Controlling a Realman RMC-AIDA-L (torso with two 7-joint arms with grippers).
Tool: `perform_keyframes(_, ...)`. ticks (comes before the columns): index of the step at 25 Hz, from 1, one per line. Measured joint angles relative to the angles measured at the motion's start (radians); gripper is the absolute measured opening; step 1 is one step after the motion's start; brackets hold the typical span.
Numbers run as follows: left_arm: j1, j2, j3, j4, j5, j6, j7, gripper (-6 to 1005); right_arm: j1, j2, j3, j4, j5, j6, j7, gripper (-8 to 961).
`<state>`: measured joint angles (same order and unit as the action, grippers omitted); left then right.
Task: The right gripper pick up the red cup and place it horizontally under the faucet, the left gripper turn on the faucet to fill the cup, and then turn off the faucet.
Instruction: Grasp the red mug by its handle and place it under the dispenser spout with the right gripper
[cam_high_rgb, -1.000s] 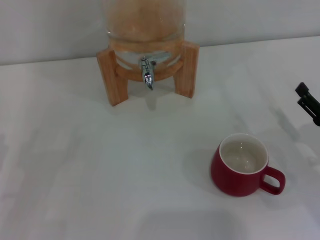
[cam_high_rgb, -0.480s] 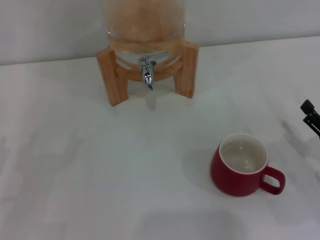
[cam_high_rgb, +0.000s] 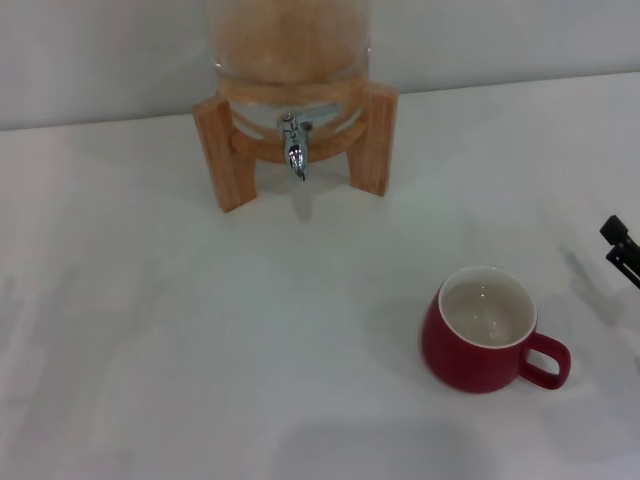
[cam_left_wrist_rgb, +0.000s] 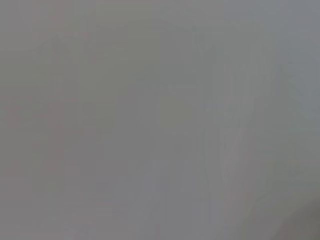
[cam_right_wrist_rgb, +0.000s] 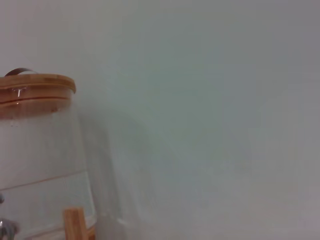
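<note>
One right gripper (cam_high_rgb: 622, 250) at table edge, empty, beside red cup (cam_high_rgb: 487, 329)

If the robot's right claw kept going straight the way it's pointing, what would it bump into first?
Hard to tell. Only the right gripper's tip shows at the edge. It seems to point over the bare table, behind the red cup, so probably nothing.

White table (cam_high_rgb: 150, 330) against plain grey wall (cam_high_rgb: 100, 50)
</note>
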<state>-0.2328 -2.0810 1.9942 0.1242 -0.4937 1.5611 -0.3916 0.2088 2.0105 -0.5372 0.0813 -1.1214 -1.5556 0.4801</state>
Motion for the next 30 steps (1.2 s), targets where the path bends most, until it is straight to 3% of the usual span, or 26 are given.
perform_keyframes(14,0.008,-0.002,0.000,0.000,0.019,0.028,0.002,875,-0.072,-0.006,-0.044,-0.022,0.000,-0.046,-0.001,854)
perform_keyframes(25,0.013,-0.004,0.002,0.000,0.028,0.028,0.042,875,-0.092,-0.007,-0.170,-0.031,0.000,-0.043,-0.002,853)
perform_keyframes(30,0.013,-0.004,0.002,0.000,0.028,0.028,0.051,875,-0.115,-0.007,-0.177,-0.042,0.000,-0.058,-0.002,853)
